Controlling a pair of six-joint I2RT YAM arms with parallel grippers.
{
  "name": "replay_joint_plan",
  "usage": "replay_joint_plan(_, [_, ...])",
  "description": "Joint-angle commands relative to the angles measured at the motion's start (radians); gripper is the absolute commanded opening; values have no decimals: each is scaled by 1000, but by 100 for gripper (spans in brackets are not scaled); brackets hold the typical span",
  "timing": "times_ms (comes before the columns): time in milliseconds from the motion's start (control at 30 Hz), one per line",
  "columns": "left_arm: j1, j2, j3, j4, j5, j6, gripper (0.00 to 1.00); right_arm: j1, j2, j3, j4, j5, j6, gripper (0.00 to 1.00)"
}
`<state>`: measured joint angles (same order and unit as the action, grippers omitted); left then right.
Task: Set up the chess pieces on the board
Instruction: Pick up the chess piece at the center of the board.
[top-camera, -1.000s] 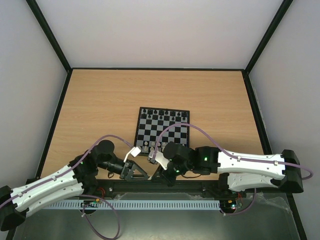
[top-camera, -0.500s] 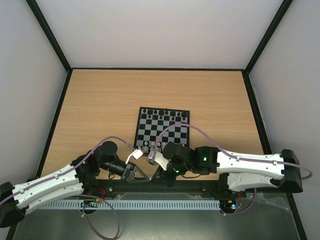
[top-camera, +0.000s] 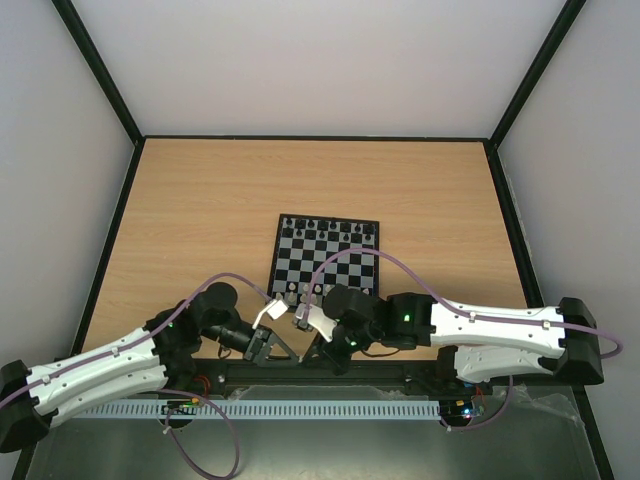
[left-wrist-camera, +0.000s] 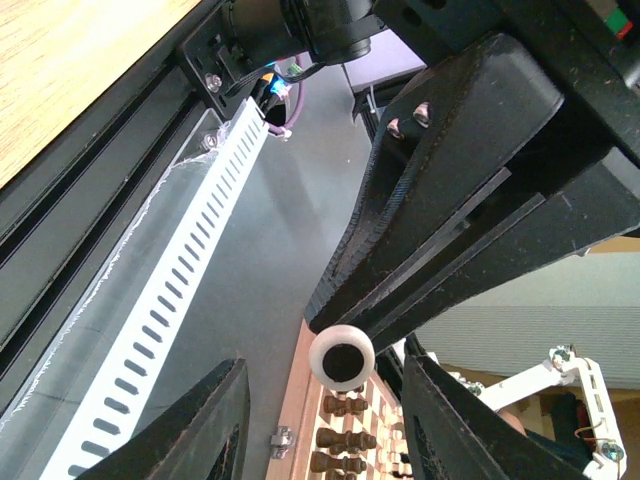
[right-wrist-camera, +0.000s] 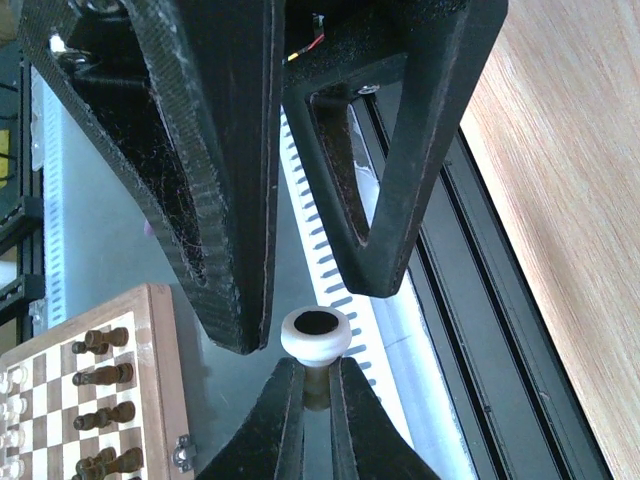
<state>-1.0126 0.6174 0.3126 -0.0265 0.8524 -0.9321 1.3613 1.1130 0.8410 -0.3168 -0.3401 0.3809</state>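
Note:
The board (top-camera: 325, 253) lies mid-table, with black chess pieces (top-camera: 328, 227) along its far edge and white ones (top-camera: 300, 292) along its near edge. Just in front of it the two grippers meet tip to tip. My right gripper (right-wrist-camera: 315, 400) (top-camera: 303, 320) is shut on the stem of a white chess piece (right-wrist-camera: 315, 335), whose round base with a dark centre (left-wrist-camera: 342, 357) faces outward. My left gripper (left-wrist-camera: 325, 430) (top-camera: 268, 338) is open. Its fingers (left-wrist-camera: 190, 430) stand on either side of that piece, one close beside it and the other apart.
A black rail and a white slotted cable duct (top-camera: 300, 410) run along the table's near edge below the grippers. Past the rail, a wooden chess box with brown pieces (left-wrist-camera: 350, 440) (right-wrist-camera: 90, 400) shows in both wrist views. Black frame posts border the table.
My left gripper has moved right toward the right gripper, and its jaws have narrowed around the white piece. The right gripper has kept its grip and shifted slightly left.

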Motion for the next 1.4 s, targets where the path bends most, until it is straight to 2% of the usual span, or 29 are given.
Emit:
replay_joint_plan(0, [-9, 4, -6, 26, 16, -25, 43, 4, 11, 30, -26, -20, -13, 3])
replay_joint_plan(467, [-15, 4, -3, 27, 13, -25, 33, 13, 35, 41, -19, -26, -19, 3])
replay_joint_plan(1000, [-18, 22, 0, 22, 13, -15, 29, 13, 39, 48, -19, -17, -24, 3])
replay_joint_plan(1367, [-18, 29, 0, 26, 12, -12, 20, 13, 41, 46, -20, -17, -25, 3])
